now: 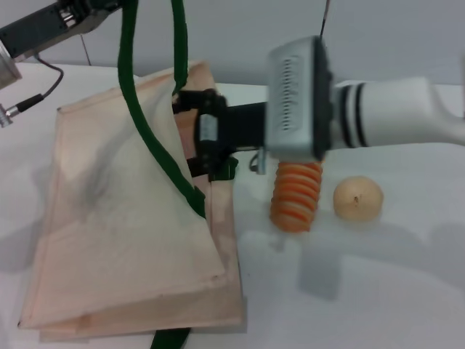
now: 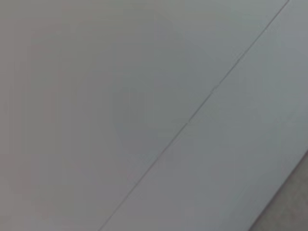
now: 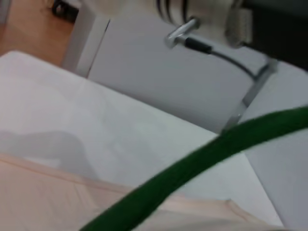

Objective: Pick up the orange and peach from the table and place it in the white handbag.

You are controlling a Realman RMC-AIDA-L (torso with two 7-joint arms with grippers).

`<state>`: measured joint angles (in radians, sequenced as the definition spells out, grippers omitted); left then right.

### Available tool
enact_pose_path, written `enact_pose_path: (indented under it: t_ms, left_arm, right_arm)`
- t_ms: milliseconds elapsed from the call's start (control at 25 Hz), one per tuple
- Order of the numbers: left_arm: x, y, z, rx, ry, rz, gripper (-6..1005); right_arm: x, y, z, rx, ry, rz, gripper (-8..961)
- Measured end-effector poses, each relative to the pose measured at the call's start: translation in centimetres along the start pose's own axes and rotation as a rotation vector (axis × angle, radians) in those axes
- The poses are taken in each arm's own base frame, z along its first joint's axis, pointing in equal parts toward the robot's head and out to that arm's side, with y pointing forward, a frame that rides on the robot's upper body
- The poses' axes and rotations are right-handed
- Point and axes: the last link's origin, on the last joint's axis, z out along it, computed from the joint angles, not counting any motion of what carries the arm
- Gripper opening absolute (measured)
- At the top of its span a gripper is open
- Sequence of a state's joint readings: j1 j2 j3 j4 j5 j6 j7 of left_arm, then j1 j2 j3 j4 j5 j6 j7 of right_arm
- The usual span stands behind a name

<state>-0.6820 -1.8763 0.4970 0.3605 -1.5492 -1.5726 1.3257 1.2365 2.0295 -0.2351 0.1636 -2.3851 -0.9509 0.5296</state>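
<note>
The white handbag [image 1: 123, 240] lies on the table at the left, its upper side lifted. Its dark green handles [image 1: 149, 138] rise to the picture's top edge beside my left arm [image 1: 43, 29]. My right gripper [image 1: 185, 137] reaches from the right to the bag's mouth, jaws apart, with nothing visible between them. The orange and the peach are not in view. The right wrist view shows the bag's fabric [image 3: 57, 202] and a green handle [image 3: 192, 178]. The left wrist view shows only a plain grey surface.
An orange-and-cream striped roll [image 1: 296, 196] stands right of the bag, under my right wrist. A pale yellow-beige ball [image 1: 357, 198] lies beside it. The white table [image 1: 363, 291] stretches to the front right. A cable [image 1: 36, 98] runs at the far left.
</note>
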Motion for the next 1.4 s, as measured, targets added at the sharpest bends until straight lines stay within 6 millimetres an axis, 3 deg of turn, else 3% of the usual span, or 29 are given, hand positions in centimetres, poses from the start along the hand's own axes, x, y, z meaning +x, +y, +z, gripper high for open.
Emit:
enact_pose_path:
  t_ms: [480, 800, 1120, 1400]
  left_arm:
    - [0.1, -0.9, -1.2, 0.056, 0.029, -0.010, 159]
    - [0.0, -1.1, -1.9, 0.072, 0.083, 0.023, 159]
    - [-0.2, -1.4, -2.5, 0.088, 0.127, 0.048, 383]
    - [-1.7, -2.5, -2.3, 0.170, 0.186, 0.175, 696]
  right_arm:
    - [5.3, -4.0, -8.3, 0.233, 0.064, 0.231, 861]
    - [7.2, -4.5, -12.9, 0.401, 0.006, 0.336, 860]
    - [7.7, -3.9, -15.1, 0.510, -0.103, 0.389, 861]
    - [8.5, -2.9, -17.8, 0.675, -0.226, 0.421, 857]
